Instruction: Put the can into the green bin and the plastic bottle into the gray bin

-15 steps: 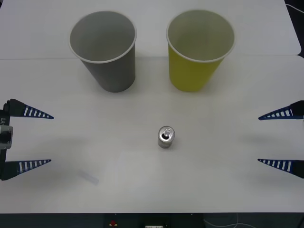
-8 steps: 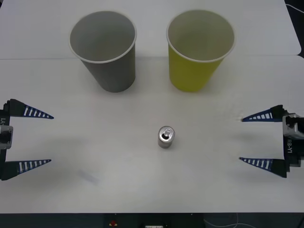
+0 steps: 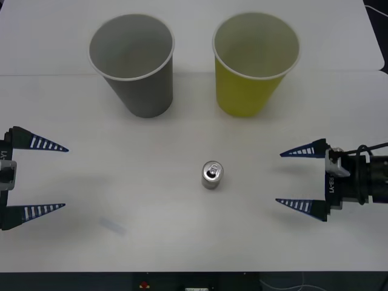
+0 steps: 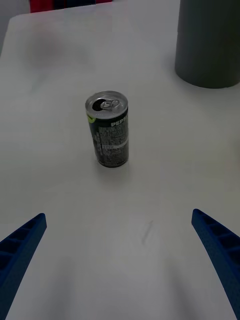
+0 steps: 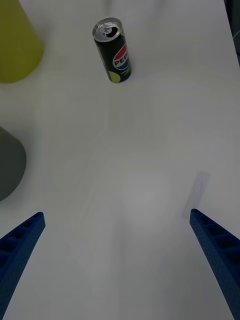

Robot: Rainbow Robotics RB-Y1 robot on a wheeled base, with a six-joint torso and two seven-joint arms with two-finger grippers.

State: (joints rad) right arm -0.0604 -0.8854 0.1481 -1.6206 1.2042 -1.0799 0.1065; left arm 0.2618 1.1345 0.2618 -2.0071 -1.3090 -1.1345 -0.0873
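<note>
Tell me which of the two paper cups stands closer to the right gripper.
The yellow-green cup. It stands on the robot's right side of the table, nearer the open right gripper; the gray cup of the same size stands farther off, toward the left.

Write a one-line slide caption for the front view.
Open right gripper faces the upright Pepsi can mid-table, gray cup and yellow-green cup behind; open left gripper waits.

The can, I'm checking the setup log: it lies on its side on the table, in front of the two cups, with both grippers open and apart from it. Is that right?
Not quite. The can stands upright, pull-tab up, as the right wrist view shows. The rest holds: it is on the table in front of the gray cup and green cup, with the left gripper and right gripper open and apart from it.
</note>
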